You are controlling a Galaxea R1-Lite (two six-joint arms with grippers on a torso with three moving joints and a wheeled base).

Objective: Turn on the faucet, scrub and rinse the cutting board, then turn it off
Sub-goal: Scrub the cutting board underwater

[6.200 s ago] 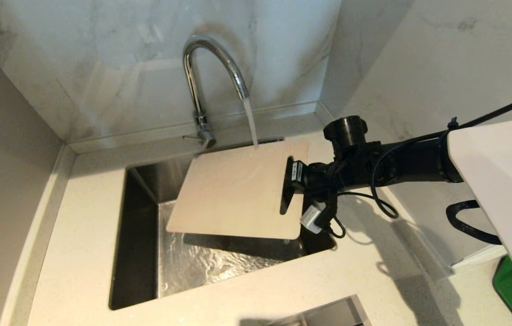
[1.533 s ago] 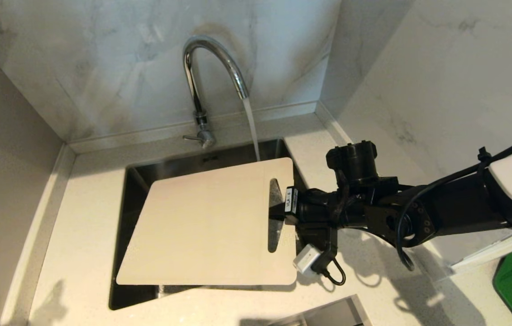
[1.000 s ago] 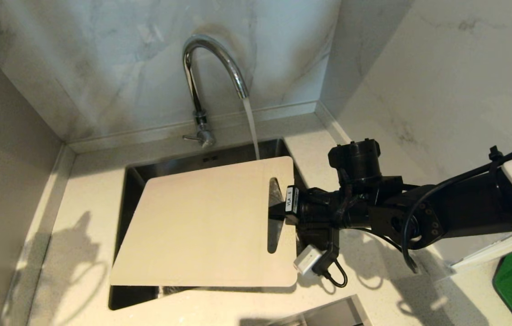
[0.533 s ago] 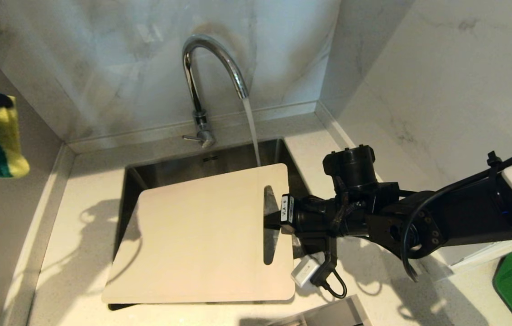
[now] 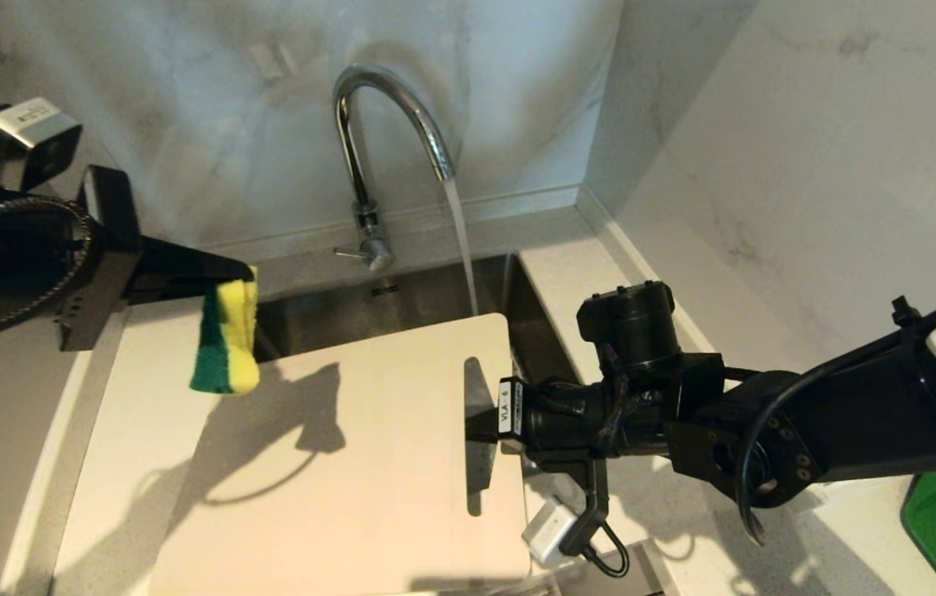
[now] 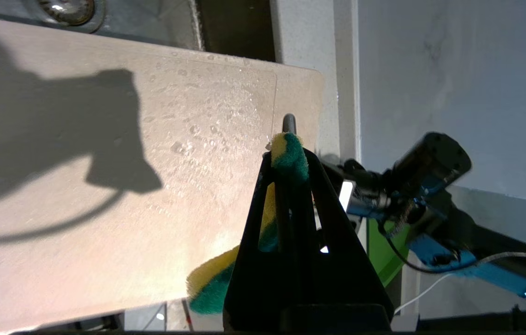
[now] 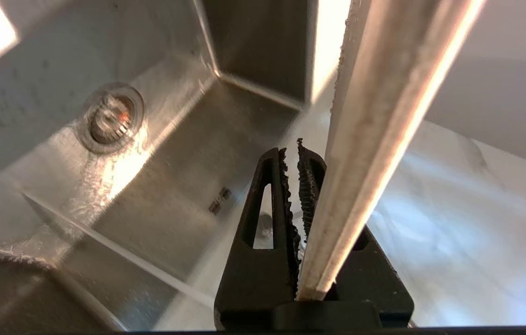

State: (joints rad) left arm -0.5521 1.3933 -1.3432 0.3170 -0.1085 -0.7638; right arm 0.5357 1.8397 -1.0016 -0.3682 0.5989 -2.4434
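- Over the sink (image 5: 401,302), the right gripper (image 5: 480,418) pinches the cutting board (image 5: 335,463).
- The left gripper (image 5: 240,277) squeezes a sponge (image 5: 225,339).
- Water runs from the faucet (image 5: 389,108).

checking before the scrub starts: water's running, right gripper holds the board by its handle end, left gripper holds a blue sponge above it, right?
One thing is off: the sponge in the left gripper is green and yellow, not blue, as the head view shows. The rest holds: the faucet is running, and the right gripper holds the cutting board at its handle end.
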